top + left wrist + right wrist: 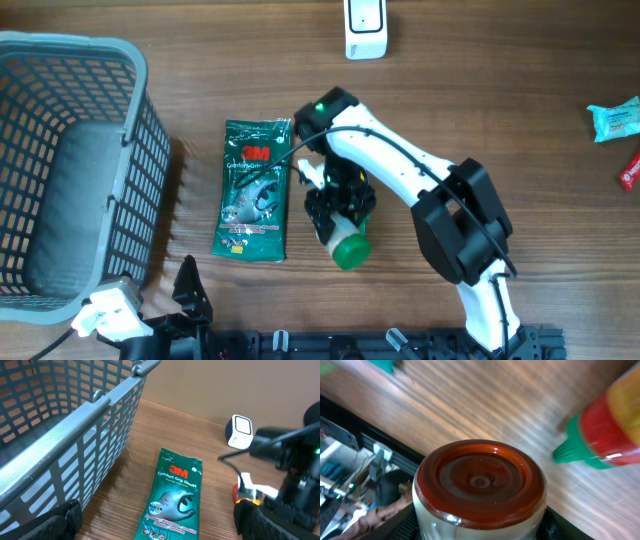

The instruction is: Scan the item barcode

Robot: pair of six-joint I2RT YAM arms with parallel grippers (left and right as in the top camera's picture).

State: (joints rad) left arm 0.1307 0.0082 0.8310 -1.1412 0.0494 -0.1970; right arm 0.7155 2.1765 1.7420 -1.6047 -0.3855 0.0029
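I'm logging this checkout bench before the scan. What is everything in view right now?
basket: 1, grey, left end of table
gloves pack: 1, green, flat beside the basket
scanner: 1, white, top centre
held bottle: 1, pale body, green cap, in the right hand
second bottle: 1, red, green tip, both wrist views
packet: 1, teal, right edge
red item: 1, red, right edge, cut off
table: 1, brown wood
left hand: 1, black, open, by the basket
right hand: 1, black, closed on the held bottle

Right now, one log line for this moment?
right jaws: shut on bottle | left jaws: open, beside basket | scanner: bottle not at it yet
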